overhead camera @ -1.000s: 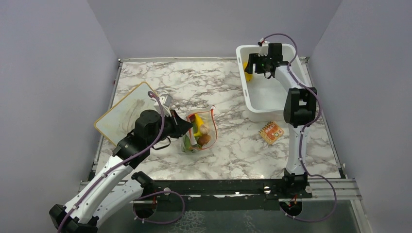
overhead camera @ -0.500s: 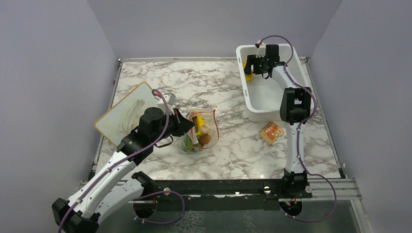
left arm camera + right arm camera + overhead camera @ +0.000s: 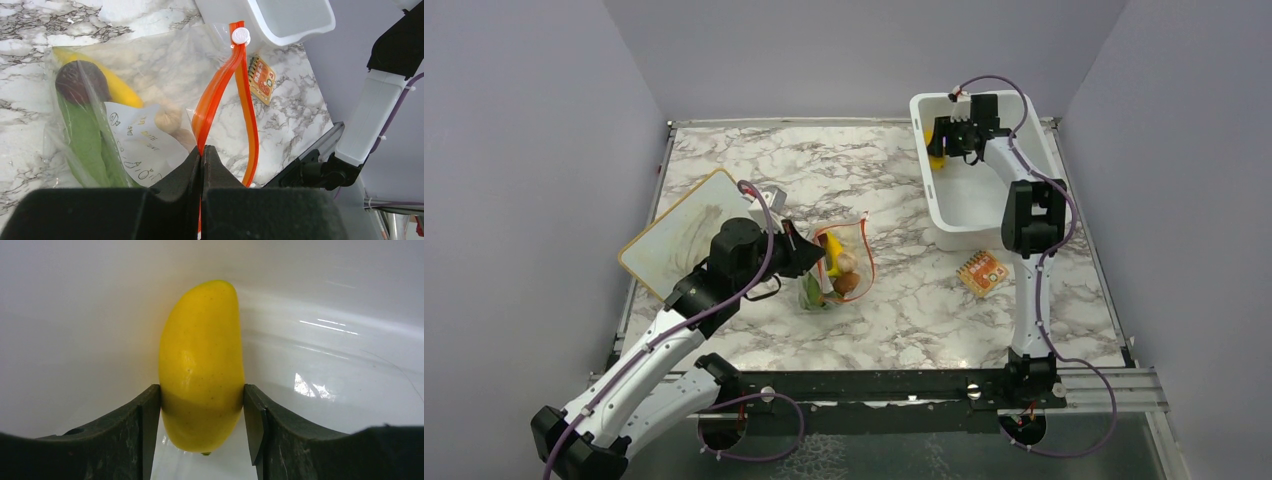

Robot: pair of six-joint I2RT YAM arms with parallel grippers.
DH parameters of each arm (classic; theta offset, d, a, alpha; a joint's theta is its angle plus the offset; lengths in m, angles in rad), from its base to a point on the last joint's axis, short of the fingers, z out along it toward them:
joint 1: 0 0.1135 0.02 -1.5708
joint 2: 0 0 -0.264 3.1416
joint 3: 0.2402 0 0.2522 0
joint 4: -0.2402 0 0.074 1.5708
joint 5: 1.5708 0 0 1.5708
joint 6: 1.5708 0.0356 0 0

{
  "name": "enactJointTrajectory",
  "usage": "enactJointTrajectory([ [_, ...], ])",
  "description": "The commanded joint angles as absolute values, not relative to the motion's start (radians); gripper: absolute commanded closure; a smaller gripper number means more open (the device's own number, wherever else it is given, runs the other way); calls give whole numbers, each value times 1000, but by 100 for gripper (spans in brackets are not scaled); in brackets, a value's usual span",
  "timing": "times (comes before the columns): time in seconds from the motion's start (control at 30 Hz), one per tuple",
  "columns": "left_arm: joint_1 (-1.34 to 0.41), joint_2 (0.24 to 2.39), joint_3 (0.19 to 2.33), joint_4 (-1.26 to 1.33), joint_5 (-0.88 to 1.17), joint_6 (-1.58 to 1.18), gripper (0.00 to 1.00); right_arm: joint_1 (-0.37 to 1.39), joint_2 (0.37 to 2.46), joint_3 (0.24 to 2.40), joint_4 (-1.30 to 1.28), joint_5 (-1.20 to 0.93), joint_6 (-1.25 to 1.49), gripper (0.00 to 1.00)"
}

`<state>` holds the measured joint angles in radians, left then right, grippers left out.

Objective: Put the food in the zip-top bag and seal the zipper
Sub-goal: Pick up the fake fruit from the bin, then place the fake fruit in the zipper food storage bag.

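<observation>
The zip-top bag (image 3: 842,268) lies mid-table, clear, with a yellow banana (image 3: 117,87), a long green vegetable (image 3: 87,142) and beige round pieces (image 3: 167,120) inside. Its zipper (image 3: 220,95), a red-orange strip with a white slider (image 3: 240,35) at the far end, gapes in a loop. My left gripper (image 3: 201,150) is shut on the near end of the zipper, holding the mouth up. The yellow oval fruit (image 3: 202,350) rests against the wall of the white tub (image 3: 75,315). My right gripper (image 3: 202,390) has both jaws touching its sides.
The white tub (image 3: 984,215) stands at the back right. A small orange patterned square (image 3: 982,272) lies in front of it. A white board (image 3: 679,230) lies tilted at the left edge, beside my left arm.
My right gripper has stayed in the tub's far left corner and narrowed onto the yellow fruit. My left gripper has held the bag's mouth nearly still.
</observation>
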<state>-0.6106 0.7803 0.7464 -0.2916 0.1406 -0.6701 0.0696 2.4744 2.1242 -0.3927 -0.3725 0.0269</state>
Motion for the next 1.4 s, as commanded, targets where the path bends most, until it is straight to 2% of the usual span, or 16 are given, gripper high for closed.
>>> enactJointTrajectory([
  [0.0,-611,795,806,-256,129,-634,100,63,2359,2069,-374,-351,4,50],
  [0.5,-611,836,812,-235,80,-600,100,64,1960,1737,-348,-308,17,54],
  [0.83,-611,861,819,-251,83,-632,100,161,1558,1439,-310,-284,95,54],
  [1.0,-611,868,832,-252,113,-629,100,240,1337,1215,-208,-344,201,55],
  [1.37,-611,831,827,-262,106,-647,100,409,1135,1088,-287,-535,444,58],
])
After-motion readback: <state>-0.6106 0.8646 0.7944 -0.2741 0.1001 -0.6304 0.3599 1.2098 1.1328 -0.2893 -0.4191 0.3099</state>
